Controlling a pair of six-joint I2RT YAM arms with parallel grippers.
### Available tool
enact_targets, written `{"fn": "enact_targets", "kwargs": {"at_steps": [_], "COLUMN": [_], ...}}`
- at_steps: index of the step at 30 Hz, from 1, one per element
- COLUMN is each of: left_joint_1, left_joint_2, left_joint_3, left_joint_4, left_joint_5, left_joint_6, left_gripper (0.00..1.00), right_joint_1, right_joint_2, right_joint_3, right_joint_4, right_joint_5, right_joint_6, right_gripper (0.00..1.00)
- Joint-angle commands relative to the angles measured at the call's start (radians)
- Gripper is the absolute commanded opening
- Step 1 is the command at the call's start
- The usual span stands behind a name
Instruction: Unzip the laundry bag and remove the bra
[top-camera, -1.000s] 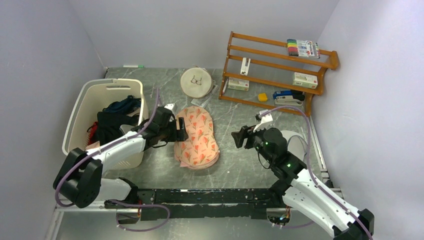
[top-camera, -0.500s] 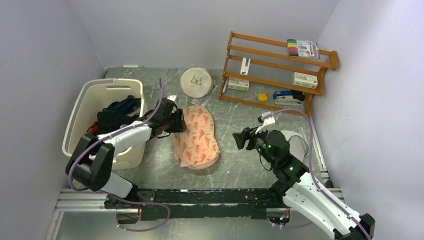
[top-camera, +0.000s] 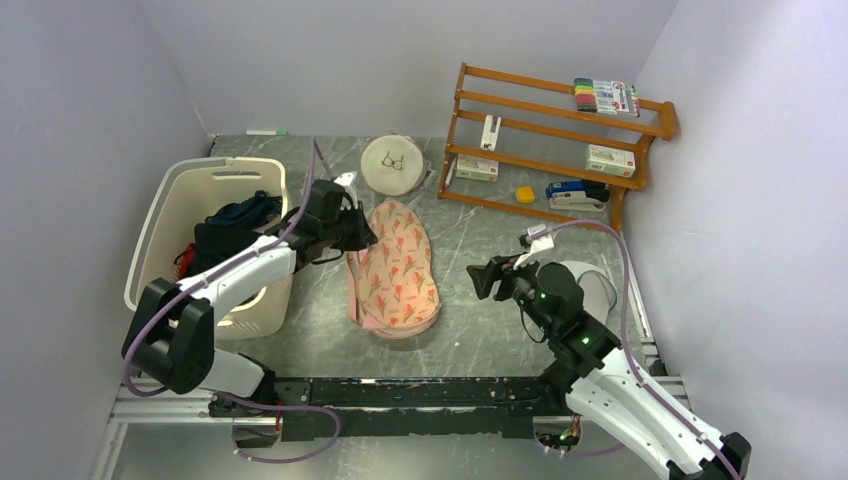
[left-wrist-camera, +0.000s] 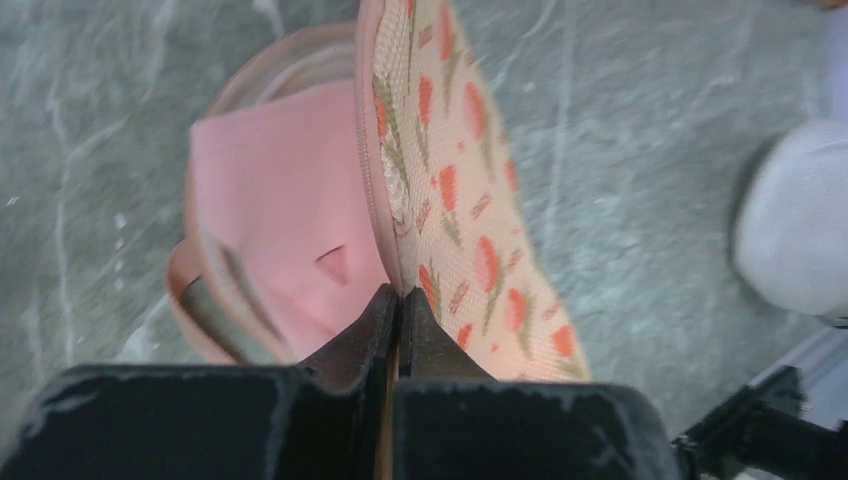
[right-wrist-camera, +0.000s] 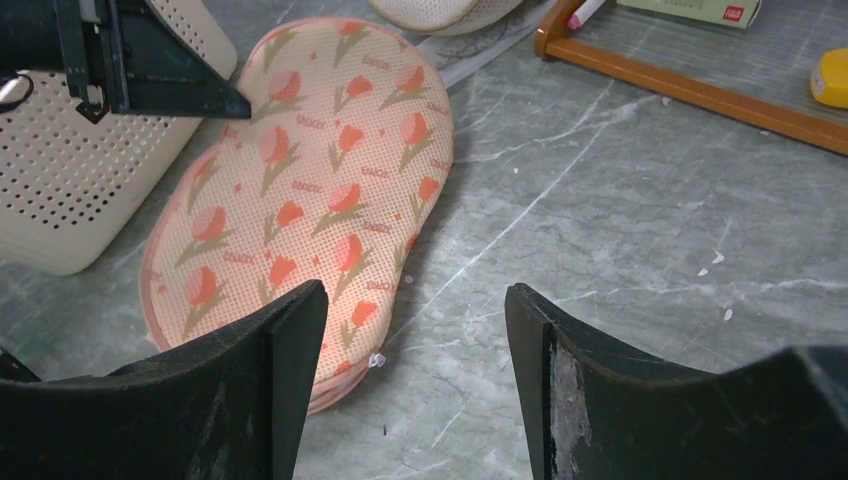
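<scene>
The peach-pink floral laundry bag (top-camera: 398, 272) lies flat in the middle of the table. My left gripper (top-camera: 363, 238) is at its far-left edge, shut on the rim of the upper flap (left-wrist-camera: 445, 190) and holding it raised. In the left wrist view the jaws (left-wrist-camera: 400, 296) pinch that rim, and under the lifted flap lies plain pink fabric (left-wrist-camera: 275, 215) with a greyish strap, which looks like the bra. My right gripper (top-camera: 480, 279) hovers open to the right of the bag (right-wrist-camera: 310, 190), apart from it, with nothing between its fingers (right-wrist-camera: 415, 300). A small white zipper pull (right-wrist-camera: 377, 360) shows at the bag's near edge.
A cream perforated basket (top-camera: 176, 190) full of dark clothes stands to the left, right beside my left arm. A white domed round item (top-camera: 392, 165) sits behind the bag. A wooden rack (top-camera: 560, 140) holds small items at the back right. A white object (top-camera: 592, 285) lies by my right arm.
My left gripper has gone from open to shut on the bag's far-left rim and swung toward the back, lifting the flap. My right arm has barely shifted.
</scene>
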Motion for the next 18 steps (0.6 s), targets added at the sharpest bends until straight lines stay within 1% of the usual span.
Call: {"fn": "enact_targets", "kwargs": {"at_steps": [1, 5, 10, 14, 18], "left_joint_1": [-0.002, -0.015, -0.06, -0.127, -0.19], "left_joint_2": [-0.021, -0.027, 0.044, 0.131, 0.239], "left_joint_3": [0.09, 0.135, 0.21, 0.284, 0.363], "left_joint_4": [0.004, 0.025, 0.078, 0.121, 0.164], "left_joint_5": [0.144, 0.181, 0.269, 0.263, 0.244], "left_joint_6": [-0.046, -0.088, -0.15, -0.175, -0.196], "left_gripper": [0.07, 0.1, 0.1, 0.1, 0.1], "right_joint_1": [-0.004, -0.004, -0.004, -0.003, -0.002], "right_joint_2": [-0.044, -0.078, -0.109, -0.136, -0.17], "right_joint_3": [-0.016, -0.023, -0.029, -0.033, -0.039], "right_joint_4": [0.014, 0.012, 0.01, 0.009, -0.003], "right_joint_5": [0.02, 0.023, 0.026, 0.033, 0.08], "right_joint_6": [-0.005, -0.001, 0.005, 0.009, 0.023], "right_gripper": [0.66, 0.66, 0.66, 0.66, 0.66]}}
